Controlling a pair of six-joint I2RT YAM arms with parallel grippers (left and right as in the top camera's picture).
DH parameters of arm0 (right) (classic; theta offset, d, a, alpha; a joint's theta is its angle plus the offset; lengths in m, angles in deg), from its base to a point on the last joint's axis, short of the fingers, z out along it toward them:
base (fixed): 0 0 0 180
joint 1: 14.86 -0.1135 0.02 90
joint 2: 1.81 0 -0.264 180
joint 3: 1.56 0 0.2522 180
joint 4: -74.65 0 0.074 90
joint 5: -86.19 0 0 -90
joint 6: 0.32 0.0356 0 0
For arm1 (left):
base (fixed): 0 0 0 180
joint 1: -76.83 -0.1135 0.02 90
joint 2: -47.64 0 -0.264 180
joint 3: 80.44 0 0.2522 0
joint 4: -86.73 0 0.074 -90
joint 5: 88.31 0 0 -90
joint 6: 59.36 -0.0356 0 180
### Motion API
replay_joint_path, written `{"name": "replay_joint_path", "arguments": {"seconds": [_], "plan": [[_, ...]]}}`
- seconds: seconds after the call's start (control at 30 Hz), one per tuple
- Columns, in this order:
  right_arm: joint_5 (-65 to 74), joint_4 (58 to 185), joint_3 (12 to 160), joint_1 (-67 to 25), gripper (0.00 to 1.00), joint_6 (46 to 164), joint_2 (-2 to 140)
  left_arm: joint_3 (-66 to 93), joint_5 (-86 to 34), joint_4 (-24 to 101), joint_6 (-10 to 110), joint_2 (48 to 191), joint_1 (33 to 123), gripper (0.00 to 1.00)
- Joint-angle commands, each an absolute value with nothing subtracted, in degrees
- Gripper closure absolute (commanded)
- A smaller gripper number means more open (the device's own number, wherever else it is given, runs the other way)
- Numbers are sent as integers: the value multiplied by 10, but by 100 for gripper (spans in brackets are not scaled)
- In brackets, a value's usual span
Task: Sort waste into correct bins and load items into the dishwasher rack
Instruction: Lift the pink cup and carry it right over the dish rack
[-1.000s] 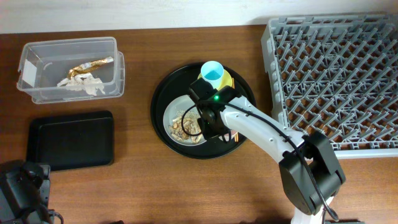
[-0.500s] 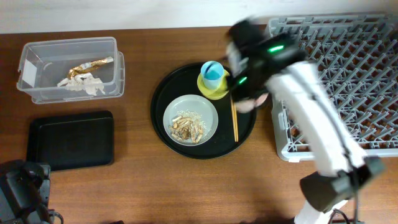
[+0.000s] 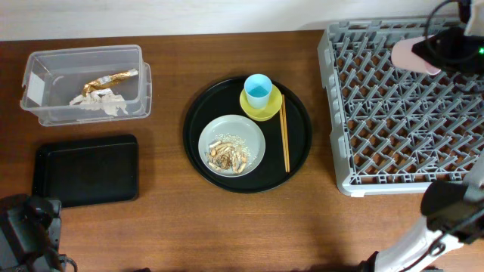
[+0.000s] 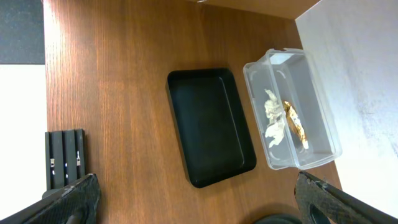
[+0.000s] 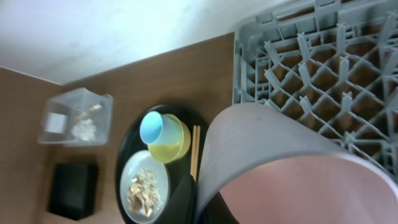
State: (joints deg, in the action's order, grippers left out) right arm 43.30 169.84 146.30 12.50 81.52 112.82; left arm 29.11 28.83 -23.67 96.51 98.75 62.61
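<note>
My right gripper point(image 3: 428, 53) is shut on the small pink cup point(image 3: 408, 53), which it holds in the air over the far part of the grey dishwasher rack point(image 3: 401, 113). In the right wrist view the pink cup point(image 5: 298, 180) fills the lower right, above the rack point(image 5: 323, 68). The light-blue cup point(image 3: 258, 90) stands in the yellow bowl point(image 3: 271, 108). Beside it the pale grey plate point(image 3: 255, 134) carries food scraps point(image 3: 227, 155). White paper point(image 3: 98, 102) and a gold wrapper point(image 3: 112, 78) lie in the clear tub point(image 3: 83, 51). My left gripper point(image 4: 202, 205) is open over bare wood.
A round black tray point(image 3: 198, 113) bears the plate, the bowl and a pair of wooden chopsticks point(image 3: 284, 140). The shallow black rectangular tray point(image 3: 83, 170) lies in front of the tub at the left. The left arm's base point(image 3: 26, 230) sits at the near left corner.
The right arm has lifted off the round black tray with the pink cup and swung right and away, out over the far side of the rack. The left arm has not moved.
</note>
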Motion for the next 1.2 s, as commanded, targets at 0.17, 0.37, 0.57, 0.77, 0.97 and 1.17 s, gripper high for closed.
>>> {"name": "replay_joint_path", "arguments": {"seconds": [0.17,0.37,0.57,0.77,0.97,1.17], "plan": [[772,1571,1458,195,96,797,1268,291,298,-237,972,988,624,1],[800,1418,1458,222,96,965,1353,291,298,-237,972,988,624,1],[751,1405,1456,227,96,1025,1401,291,298,-237,972,988,624,1],[750,1431,1439,227,96,1046,1425,291,298,-237,972,988,624,1],[729,1457,1385,229,96,1102,1431,291,298,-237,972,988,624,1],[565,1543,1380,244,96,1072,1431,291,298,-237,972,988,624,1]]}}
